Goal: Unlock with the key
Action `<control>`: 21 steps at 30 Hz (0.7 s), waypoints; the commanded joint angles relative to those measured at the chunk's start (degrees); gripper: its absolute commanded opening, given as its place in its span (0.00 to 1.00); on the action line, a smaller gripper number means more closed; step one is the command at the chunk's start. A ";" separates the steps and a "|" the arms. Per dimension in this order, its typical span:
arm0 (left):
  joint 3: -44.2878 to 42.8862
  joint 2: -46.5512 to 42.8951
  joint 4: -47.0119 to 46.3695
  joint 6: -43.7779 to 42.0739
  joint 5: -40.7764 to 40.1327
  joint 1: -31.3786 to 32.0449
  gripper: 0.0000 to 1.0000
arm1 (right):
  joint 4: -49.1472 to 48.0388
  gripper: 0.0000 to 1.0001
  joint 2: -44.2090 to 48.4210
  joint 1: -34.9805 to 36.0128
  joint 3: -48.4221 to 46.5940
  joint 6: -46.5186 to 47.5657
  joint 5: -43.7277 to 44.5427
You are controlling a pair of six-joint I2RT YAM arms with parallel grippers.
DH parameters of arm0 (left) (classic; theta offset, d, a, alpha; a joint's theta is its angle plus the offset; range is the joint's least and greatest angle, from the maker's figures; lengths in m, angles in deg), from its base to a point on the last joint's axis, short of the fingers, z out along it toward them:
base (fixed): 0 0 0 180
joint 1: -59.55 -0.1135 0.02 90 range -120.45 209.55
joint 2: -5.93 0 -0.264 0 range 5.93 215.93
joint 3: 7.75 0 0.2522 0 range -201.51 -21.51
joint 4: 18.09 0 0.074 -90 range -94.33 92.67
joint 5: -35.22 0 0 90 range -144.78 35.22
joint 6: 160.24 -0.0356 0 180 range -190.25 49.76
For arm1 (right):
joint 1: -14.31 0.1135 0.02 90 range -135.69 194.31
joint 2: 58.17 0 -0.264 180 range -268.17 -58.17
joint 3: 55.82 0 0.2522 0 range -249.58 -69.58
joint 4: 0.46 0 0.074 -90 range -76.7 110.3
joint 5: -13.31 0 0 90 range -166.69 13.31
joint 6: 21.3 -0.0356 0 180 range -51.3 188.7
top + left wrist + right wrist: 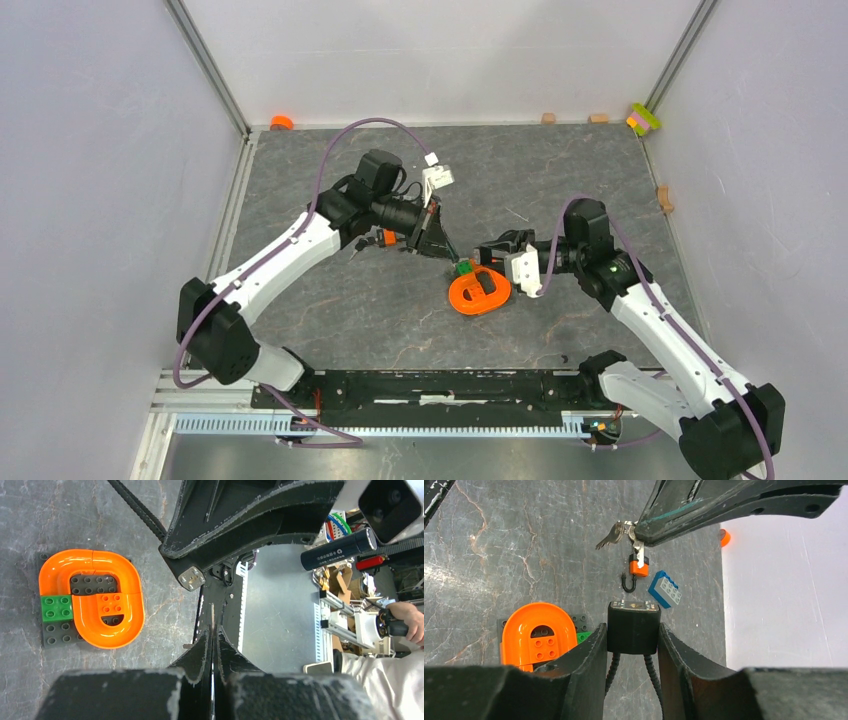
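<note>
My right gripper [632, 628] is shut on the small black lock [633, 627], and its thin black cable hangs down between the fingers. In the top view the right gripper [487, 247] is at mid table. The lock's silvery end face [192, 578] shows in the left wrist view. My left gripper [212, 630] is shut, with a thin silvery blade, the key [212, 616], sticking out of the fingertips a little short of that face. The key's black head is hidden between the fingers. In the top view the left gripper [447, 250] points at the right one. Spare silvery keys [611, 535] hang beside the left fingertip.
An orange ring-shaped piece [480, 290] sits on a dark baseplate with a green brick [463, 267], just below both grippers. A small orange padlock [639, 568] with a black shackle and a blue brick [665, 589] lie on the table behind the left gripper. Small blocks [644, 119] line the back wall.
</note>
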 commanded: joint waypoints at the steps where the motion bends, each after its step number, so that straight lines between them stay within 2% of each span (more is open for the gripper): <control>1: -5.11 0.62 4.09 3.36 -2.80 1.40 0.02 | -1.62 0.00 0.64 0.31 0.55 3.40 0.49; 21: -16.43 8.88 16.04 6.25 -10.50 3.52 0.02 | -2.40 0.00 1.13 1.33 1.60 3.53 4.17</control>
